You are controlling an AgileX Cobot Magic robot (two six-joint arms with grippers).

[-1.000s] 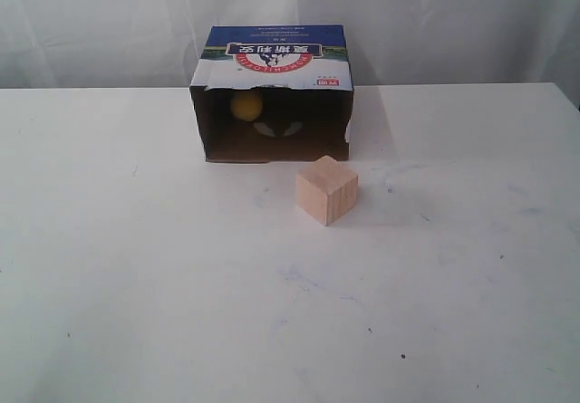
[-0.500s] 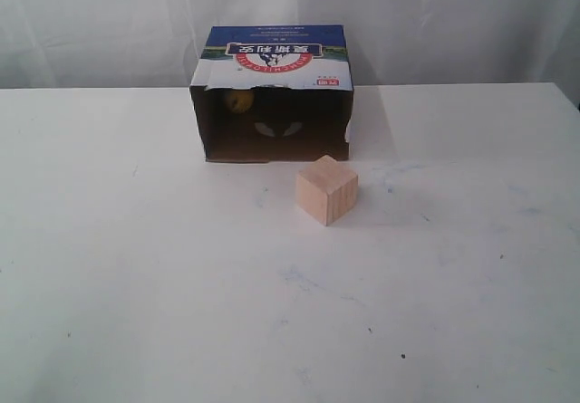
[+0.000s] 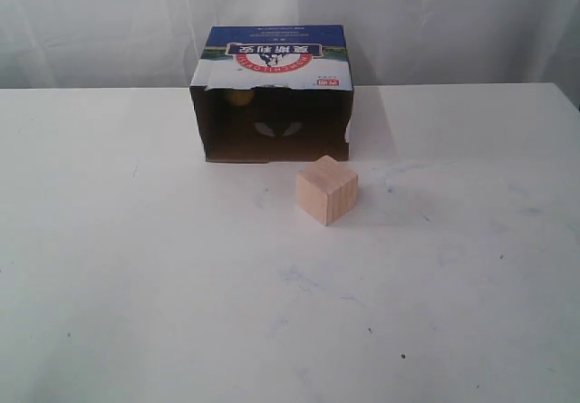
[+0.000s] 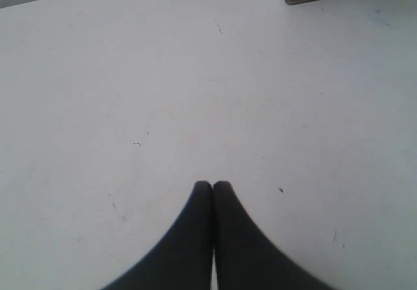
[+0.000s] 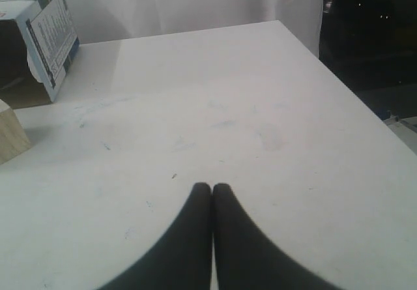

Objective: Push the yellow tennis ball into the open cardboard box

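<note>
ball position: the yellow tennis ball (image 3: 240, 98) is now only a dim yellow patch deep in the dark interior of the open cardboard box (image 3: 276, 54), up near the left of the opening's top edge. a second ago it sat brighter and larger, closer to the mouth. half a second ago it was already smaller. reading: it has rolled back toward the rear wall (whether it has come to rest cannot be told from one frame).

wooden cube (image 3: 326, 189): unchanged, in front of the box's right corner, near it but not touching.

left gripper (image 4: 212, 186): jaws pressed together, nothing between them, over bare table (image 3: 136, 285), with just a corner of the box at the edge of its view.

right gripper (image 5: 212, 187): jaws likewise together and empty, well apart from box and cube.

neither arm shows in the exterior view.

judgement: ball is inside the box, so the push looks accomplished. no further contact seems needed.
</note>
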